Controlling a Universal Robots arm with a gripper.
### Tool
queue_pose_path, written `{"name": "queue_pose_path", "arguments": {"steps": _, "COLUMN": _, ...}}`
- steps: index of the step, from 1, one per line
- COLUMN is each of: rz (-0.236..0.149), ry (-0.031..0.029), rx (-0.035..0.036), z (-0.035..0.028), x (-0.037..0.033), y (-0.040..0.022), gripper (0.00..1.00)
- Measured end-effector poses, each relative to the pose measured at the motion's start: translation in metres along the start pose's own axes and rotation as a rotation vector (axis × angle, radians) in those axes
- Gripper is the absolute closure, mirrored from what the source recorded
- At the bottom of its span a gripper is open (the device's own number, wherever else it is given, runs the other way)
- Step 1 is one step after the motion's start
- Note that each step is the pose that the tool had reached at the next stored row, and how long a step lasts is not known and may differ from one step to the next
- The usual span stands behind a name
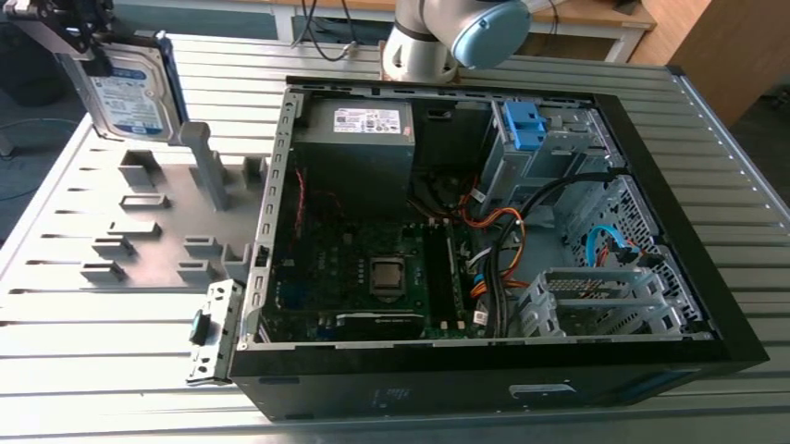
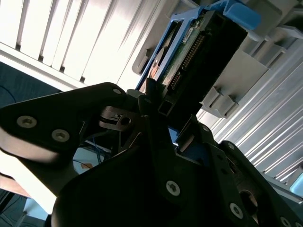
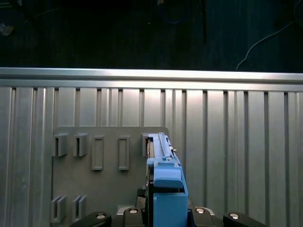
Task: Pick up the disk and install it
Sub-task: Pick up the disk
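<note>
- One disk (image 1: 128, 92) is hanging upright in the exterior view, at about 10 o'clock from the open computer case (image 1: 494, 393), with its label facing the camera.
- The gripper (image 1: 96, 48) is holding it by the upper end. In the second wrist view the fingers (image 2: 152, 101) are pinching the connector end between them (blue carrier and all).
- The disk is hovering just over the grey holder plate (image 1: 148, 231) on the slatted surface (image 1: 111, 361). I cannot tell whether it is touching the plate's posts.
- By my judgement the picking-up step is under way, and installing is not yet beginning.
- A silver cage (image 1: 605, 301) is sitting at 4 o'clock inside the case. Any move there, I judge, is calling for a firm pinch and a path clearing the case wall.
</note>
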State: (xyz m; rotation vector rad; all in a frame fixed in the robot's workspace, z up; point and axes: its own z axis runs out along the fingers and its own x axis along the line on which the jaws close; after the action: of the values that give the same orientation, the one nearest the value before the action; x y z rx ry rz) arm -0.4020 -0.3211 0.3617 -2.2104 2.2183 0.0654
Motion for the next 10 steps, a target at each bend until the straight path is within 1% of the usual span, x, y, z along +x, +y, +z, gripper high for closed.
{"name": "queue_pose_path", "arguments": {"steps": 10, "rz": 0.0, "ry": 0.0, "rx": 0.0, "z": -0.007, "x": -0.0003, "y": 0.0002, "gripper": 0.63}}
